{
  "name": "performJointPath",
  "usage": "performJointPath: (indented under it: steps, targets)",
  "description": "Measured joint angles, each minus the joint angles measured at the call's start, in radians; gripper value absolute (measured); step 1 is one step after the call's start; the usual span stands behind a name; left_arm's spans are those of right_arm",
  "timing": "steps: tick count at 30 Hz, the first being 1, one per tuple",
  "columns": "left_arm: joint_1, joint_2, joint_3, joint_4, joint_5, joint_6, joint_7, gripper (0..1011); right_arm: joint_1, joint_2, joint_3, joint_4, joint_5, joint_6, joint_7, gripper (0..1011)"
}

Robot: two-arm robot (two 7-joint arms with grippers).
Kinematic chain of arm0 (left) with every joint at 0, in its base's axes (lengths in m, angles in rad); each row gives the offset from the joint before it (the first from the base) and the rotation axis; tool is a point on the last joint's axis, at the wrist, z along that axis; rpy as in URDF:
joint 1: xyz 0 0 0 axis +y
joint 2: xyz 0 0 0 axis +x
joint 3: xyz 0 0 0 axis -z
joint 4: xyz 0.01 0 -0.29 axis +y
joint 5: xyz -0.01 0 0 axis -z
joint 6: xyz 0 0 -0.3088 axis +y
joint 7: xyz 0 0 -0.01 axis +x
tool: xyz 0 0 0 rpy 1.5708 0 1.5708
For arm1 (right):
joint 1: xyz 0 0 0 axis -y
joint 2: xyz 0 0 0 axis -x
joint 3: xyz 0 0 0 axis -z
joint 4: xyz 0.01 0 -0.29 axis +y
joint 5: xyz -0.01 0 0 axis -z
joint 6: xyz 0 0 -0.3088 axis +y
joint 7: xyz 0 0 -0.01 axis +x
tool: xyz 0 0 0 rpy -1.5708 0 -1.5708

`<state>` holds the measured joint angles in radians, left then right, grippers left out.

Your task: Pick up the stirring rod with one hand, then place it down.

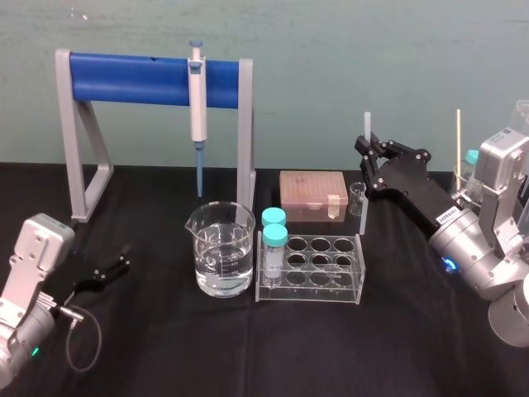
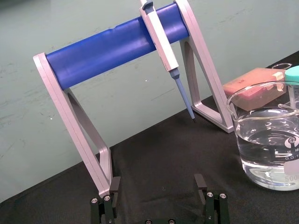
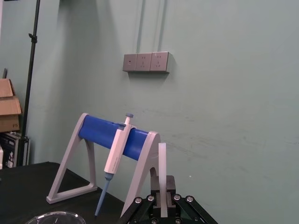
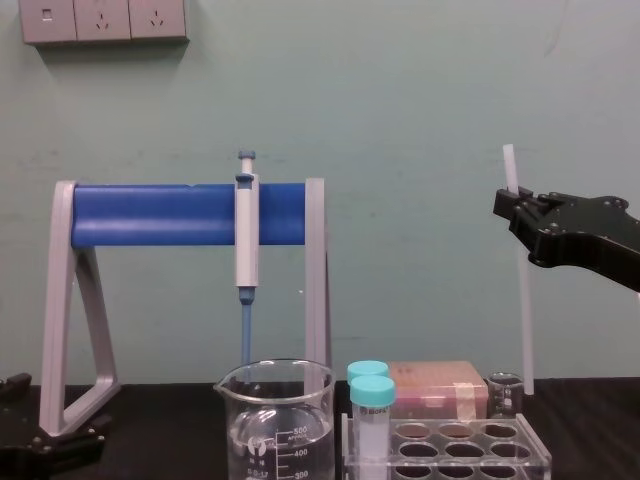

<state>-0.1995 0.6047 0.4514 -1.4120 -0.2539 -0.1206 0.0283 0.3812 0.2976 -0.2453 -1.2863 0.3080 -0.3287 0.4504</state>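
Note:
My right gripper (image 1: 367, 161) is shut on the stirring rod (image 1: 364, 194), a thin translucent white rod held upright. It stands behind the right end of the tube rack, beside a small glass beaker (image 1: 356, 198). From the chest the stirring rod (image 4: 520, 300) runs from above the right gripper (image 4: 514, 208) down to near the table; I cannot tell whether its tip touches. In the right wrist view the rod (image 3: 162, 175) rises from between the closed fingers. My left gripper (image 1: 114, 270) rests low at the table's left, open and empty (image 2: 157, 184).
A beaker of water (image 1: 221, 260) and a clear tube rack (image 1: 331, 281) with two blue-capped tubes (image 1: 274, 240) stand centre front. Behind them are a pink box (image 1: 312, 196) and a grey stand with a blue bar (image 1: 140, 78) holding a pipette (image 1: 197, 107). A thin pale stick (image 1: 458, 149) stands far right.

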Motion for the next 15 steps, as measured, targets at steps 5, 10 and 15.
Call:
performJointPath:
  steps: [5, 10, 15]
  targets:
    - [0.0, 0.0, 0.0, 0.0, 0.0, 0.0, 0.0, 1000, 0.0, 0.0, 0.0, 0.0, 0.0, 0.0, 0.0, 66]
    - [0.0, 0.0, 0.0, 0.0, 0.0, 0.0, 0.0, 1000, 0.0, 0.0, 0.0, 0.0, 0.0, 0.0, 0.0, 66]
    - [0.0, 0.0, 0.0, 0.0, 0.0, 0.0, 0.0, 1000, 0.0, 0.0, 0.0, 0.0, 0.0, 0.0, 0.0, 66]
